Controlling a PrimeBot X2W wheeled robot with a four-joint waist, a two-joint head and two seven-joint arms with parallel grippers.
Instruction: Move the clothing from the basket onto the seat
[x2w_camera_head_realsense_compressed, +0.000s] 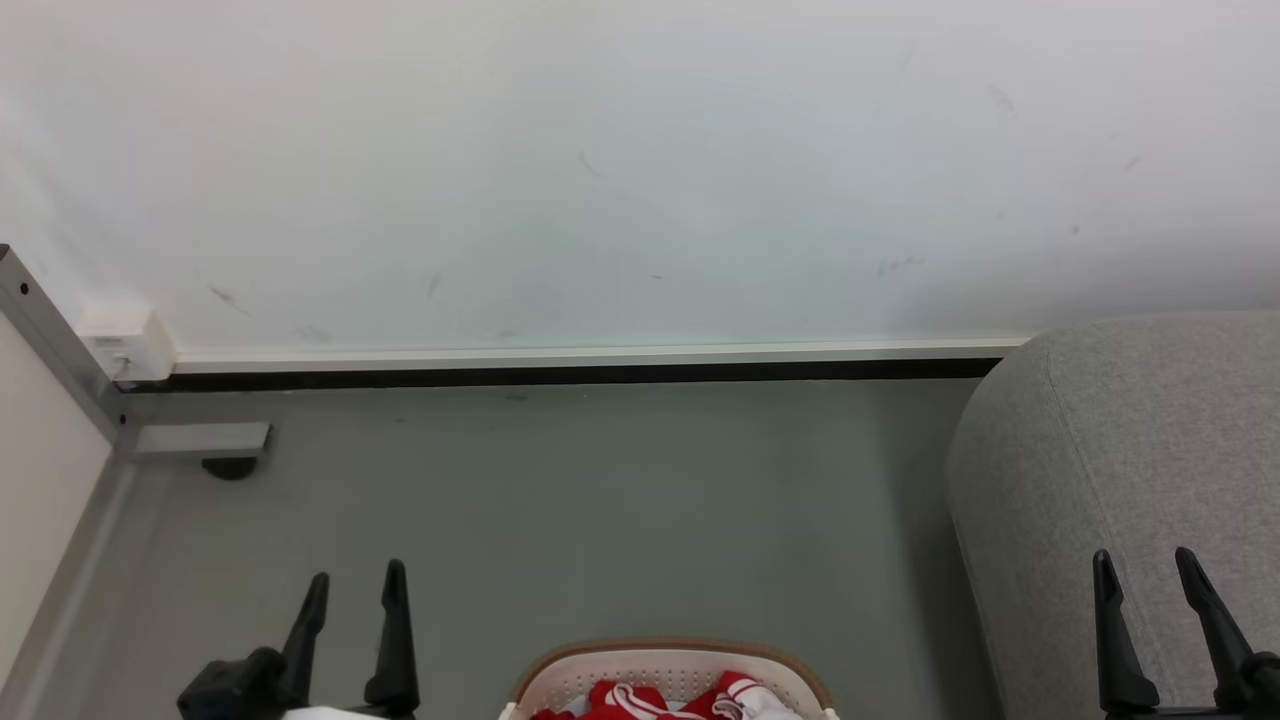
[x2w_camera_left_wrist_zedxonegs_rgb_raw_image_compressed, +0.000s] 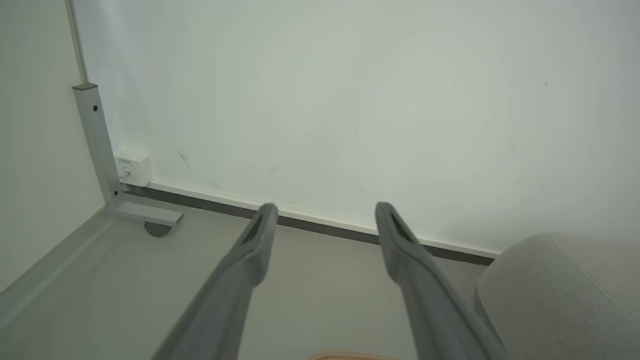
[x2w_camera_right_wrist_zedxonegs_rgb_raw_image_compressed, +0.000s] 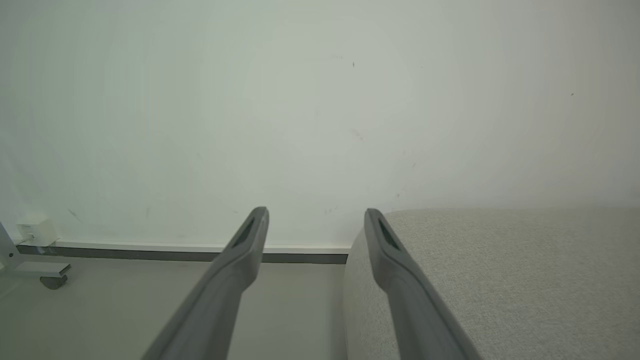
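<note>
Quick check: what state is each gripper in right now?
Left gripper: open, holding nothing.
Right gripper: open, holding nothing.

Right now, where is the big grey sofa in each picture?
Head view: the sofa is at the right edge, in the lower half.
Left wrist view: the sofa is in the lower right corner.
Right wrist view: the sofa spreads from the middle to the right edge, low down.
Shared landmark: the small white wall box at the left, just above the floor.
</note>
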